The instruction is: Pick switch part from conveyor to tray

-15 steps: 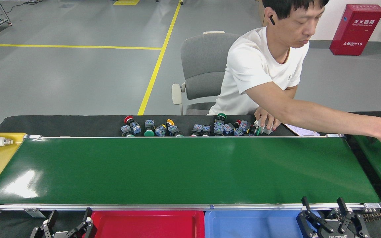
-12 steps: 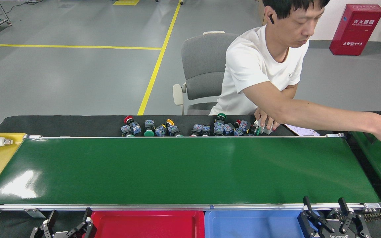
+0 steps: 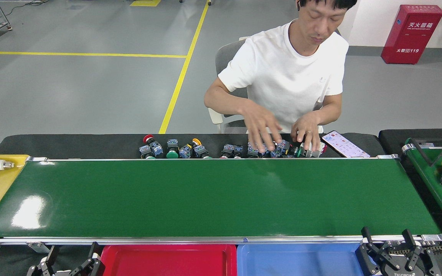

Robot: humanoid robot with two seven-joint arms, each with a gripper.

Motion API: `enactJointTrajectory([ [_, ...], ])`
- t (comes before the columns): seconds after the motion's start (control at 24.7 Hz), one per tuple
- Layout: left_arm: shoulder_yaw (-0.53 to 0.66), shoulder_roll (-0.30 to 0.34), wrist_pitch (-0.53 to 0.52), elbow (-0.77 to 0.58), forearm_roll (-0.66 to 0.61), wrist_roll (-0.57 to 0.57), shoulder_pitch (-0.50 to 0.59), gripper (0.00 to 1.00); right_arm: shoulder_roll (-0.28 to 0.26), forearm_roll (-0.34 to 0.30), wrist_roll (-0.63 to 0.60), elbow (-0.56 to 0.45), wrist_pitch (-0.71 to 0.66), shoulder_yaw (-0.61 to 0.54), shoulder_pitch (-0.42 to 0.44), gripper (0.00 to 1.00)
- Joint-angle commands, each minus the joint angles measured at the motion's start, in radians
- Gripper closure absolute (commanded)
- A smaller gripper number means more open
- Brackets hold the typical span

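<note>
Though cut off below, left gripper (image 3: pixel 69 257) spread | right gripper (image 3: pixel 391 242) spread | tray (image 3: pixel 167 249) half-hidden

Green conveyor (image 3: pixel 209 197) bare; red tray (image 3: pixel 169 260) (empty).

Conveyor (image 3: pixel 209 195) bare; person's hands (image 3: pixel 261 128) on switch parts (image 3: pixel 271 148) at far edge; red tray (image 3: pixel 167 260) near edge.

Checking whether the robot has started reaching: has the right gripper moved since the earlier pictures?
Yes. The right gripper has shifted slightly rightward along the conveyor's near rail, sitting closer to the rail's right end than before.
</note>
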Motion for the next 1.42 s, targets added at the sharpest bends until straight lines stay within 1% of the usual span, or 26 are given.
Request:
enactJointTrajectory([
  [0.0, 0.004, 0.012, -0.003, -0.014, 0.004, 0.010, -0.004, 0.00, -0.002, -0.002, 0.003, -0.014, -0.004, -0.008, -0.004, 0.00],
  [0.12, 0.005, 0.012, -0.011, -0.014, 0.010, 0.010, -0.007, 0.00, -0.002, -0.002, 0.003, -0.012, -0.004, -0.008, -0.004, 0.00],
  [0.28, 0.004, 0.006, -0.045, -0.014, 0.066, -0.007, -0.007, 0.00, 0.000, -0.002, 0.003, -0.012, -0.004, -0.008, -0.004, 0.00],
  [0.44, 0.004, 0.014, -0.054, -0.014, 0.081, -0.084, -0.008, 0.00, -0.002, -0.002, 0.003, -0.008, -0.004, -0.008, -0.004, 0.00],
  [0.65, 0.004, 0.017, -0.054, -0.014, 0.079, -0.052, -0.008, 0.00, -0.002, -0.002, 0.006, -0.008, -0.002, -0.014, -0.004, 0.00],
  [1.38, 0.004, 0.006, -0.052, -0.014, 0.079, -0.052, -0.010, 0.00, -0.002, -0.002, 0.017, -0.006, -0.004, -0.017, -0.007, 0.00],
])
